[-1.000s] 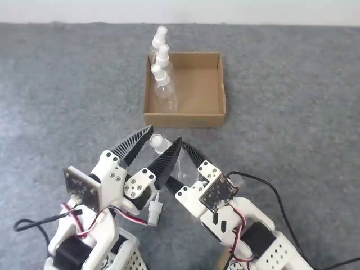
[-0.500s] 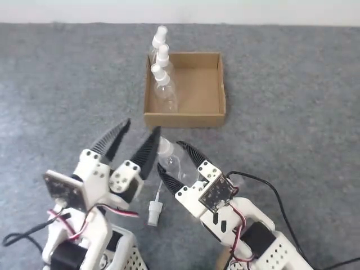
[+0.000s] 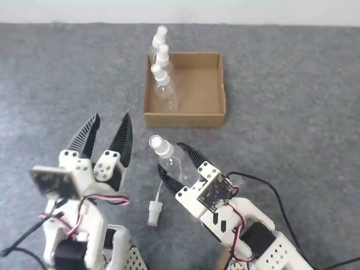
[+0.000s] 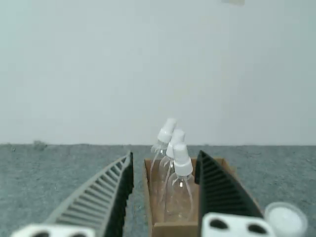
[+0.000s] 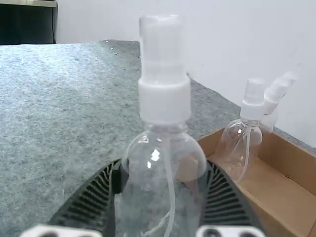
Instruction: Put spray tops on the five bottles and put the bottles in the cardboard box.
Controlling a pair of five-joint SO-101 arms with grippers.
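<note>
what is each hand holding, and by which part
The right hand grips the clear plastic bottle with a white spray top by its body, below the neck. The left hand is open and holds nothing.

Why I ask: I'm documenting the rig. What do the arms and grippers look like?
Both arms are white plastic with black motor blocks. The left gripper and right gripper each have two black, ribbed, pointed fingers on white mounts. Red wires loop at both arms; a black cable trails beside the right one.
</note>
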